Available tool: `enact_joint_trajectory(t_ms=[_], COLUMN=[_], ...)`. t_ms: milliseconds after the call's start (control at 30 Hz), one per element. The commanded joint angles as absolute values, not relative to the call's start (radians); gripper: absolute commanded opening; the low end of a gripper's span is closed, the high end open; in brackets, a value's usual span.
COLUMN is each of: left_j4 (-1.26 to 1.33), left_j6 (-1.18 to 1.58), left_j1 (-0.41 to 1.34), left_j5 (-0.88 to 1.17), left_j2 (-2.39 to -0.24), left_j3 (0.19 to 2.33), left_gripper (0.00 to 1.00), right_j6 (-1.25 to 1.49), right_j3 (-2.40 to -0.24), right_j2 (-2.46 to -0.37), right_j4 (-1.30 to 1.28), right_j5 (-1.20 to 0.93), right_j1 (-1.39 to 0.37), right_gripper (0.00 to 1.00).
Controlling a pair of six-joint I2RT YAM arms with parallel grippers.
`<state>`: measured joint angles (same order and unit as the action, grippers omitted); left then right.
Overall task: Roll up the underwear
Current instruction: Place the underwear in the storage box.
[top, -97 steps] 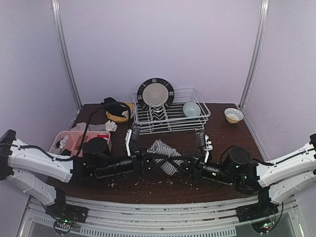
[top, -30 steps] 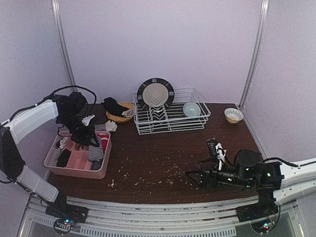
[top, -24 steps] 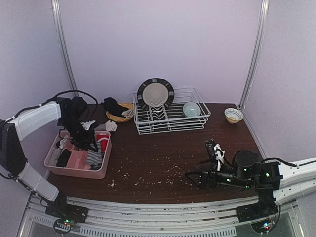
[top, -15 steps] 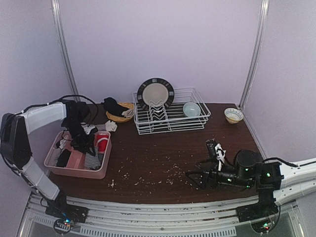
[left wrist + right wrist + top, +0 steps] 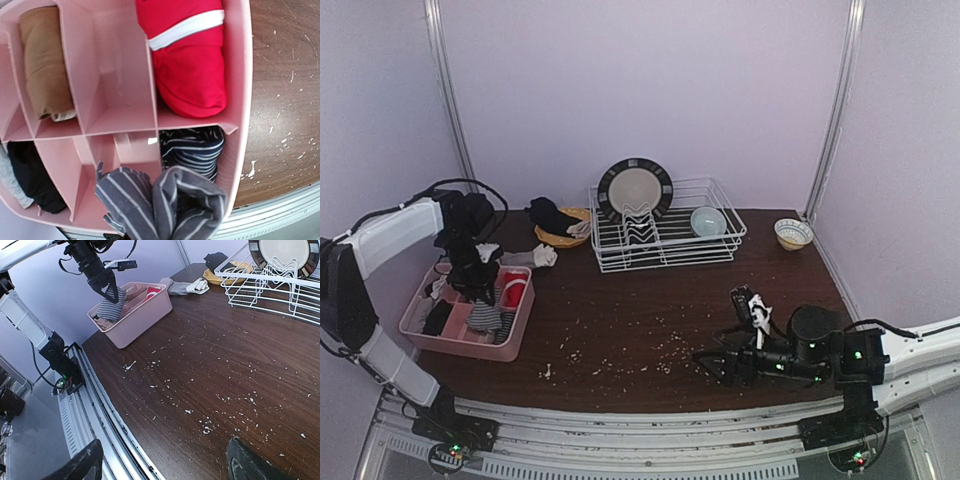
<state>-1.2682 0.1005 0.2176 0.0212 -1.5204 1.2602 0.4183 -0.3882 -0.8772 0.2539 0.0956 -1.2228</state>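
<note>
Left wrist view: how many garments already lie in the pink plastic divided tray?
4 in this picture: tan roll top left, red roll with white band top right, navy striped one lower right, black one lower left. A grey edge beside it may be a fifth.

Underwear: grey with thin white stripes, bunched into a loose roll, folds uneven. It sits bottom centre in the left wrist view. In the right wrist view, upper left, it hangs vertically over the pink tray.
</note>
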Motion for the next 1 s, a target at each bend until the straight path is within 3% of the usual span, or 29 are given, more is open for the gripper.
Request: enact_joint_trajectory(t_ms=[0, 267, 467, 733, 967], left_j4=[-1.307, -1.275, -1.164, -0.939, -0.844], left_j6=[0.102, 0.124, 0.126, 0.291, 0.409], left_j1=[0.207, 0.207, 0.224, 0.485, 0.663], left_j5=[-0.039, -0.066, 0.139, 0.294, 0.291], left_j2=[-1.472, -1.593, -1.619, -1.653, -1.814], left_j3=[1.288, 1.245, 1.171, 1.160, 1.335], left_gripper=[0.00, 0.00, 0.00, 0.00, 0.00], right_j6=[0.408, 0.408, 0.400, 0.384, 0.383], right_j3=[-0.386, -0.386, -0.386, -0.413, -0.440], right_j2=[-0.893, -0.863, -0.808, -0.797, -0.803], right_j4=[0.284, 0.253, 0.199, 0.157, 0.126], right_j5=[0.079, 0.089, 0.115, 0.155, 0.171], right_j1=[-1.218, -1.217, -1.217, -1.216, -1.215], right_gripper=[0.82, 0.82, 0.82, 0.82, 0.82])
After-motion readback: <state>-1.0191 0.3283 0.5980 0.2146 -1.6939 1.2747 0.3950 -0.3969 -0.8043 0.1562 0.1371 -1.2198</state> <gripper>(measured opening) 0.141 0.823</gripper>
